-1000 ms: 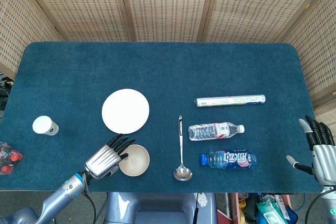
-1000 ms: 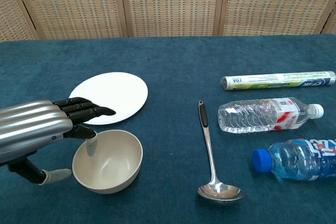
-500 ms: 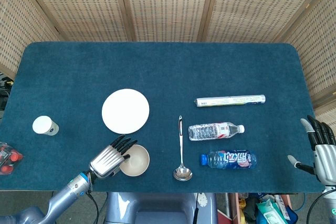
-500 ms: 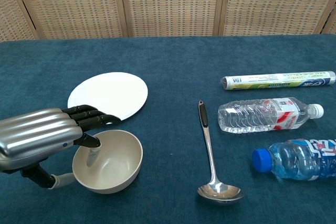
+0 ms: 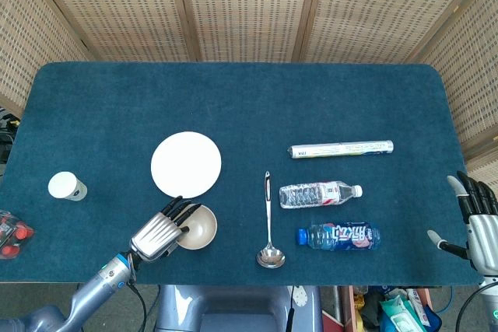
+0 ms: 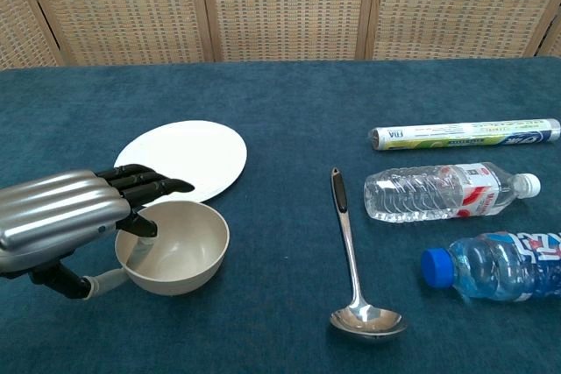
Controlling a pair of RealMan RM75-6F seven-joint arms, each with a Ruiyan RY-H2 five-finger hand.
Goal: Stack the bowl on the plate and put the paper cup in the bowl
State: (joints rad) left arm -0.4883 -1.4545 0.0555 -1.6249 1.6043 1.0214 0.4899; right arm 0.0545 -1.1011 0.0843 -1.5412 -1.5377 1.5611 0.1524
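— Where is the bowl [image 6: 175, 248], and what does it look like?

— It is a plain beige bowl, round, empty inside, sitting near the front edge of the blue bench [image 5: 233, 106], just in front of the white plate [image 6: 186, 160]. In the chest view its rim leans slightly toward the left hand [image 6: 66, 219].

— Is that hand holding it?

— Yes. The dark fingers [image 6: 145, 187] lie over the near-left rim, one reaching down inside the wall, while the thumb sits below against the outside.

— And the plate?

— Flat, round, white, nothing on it, lying apart from the bowl's rim in the head view.

— The paper cup [image 5: 65, 186]?

— Small and white, standing near the bench's left edge, well apart from the plate.

— What about the right hand [image 5: 473, 217]?

— It is at the far right, off the bench edge, fingers spread and holding nothing.
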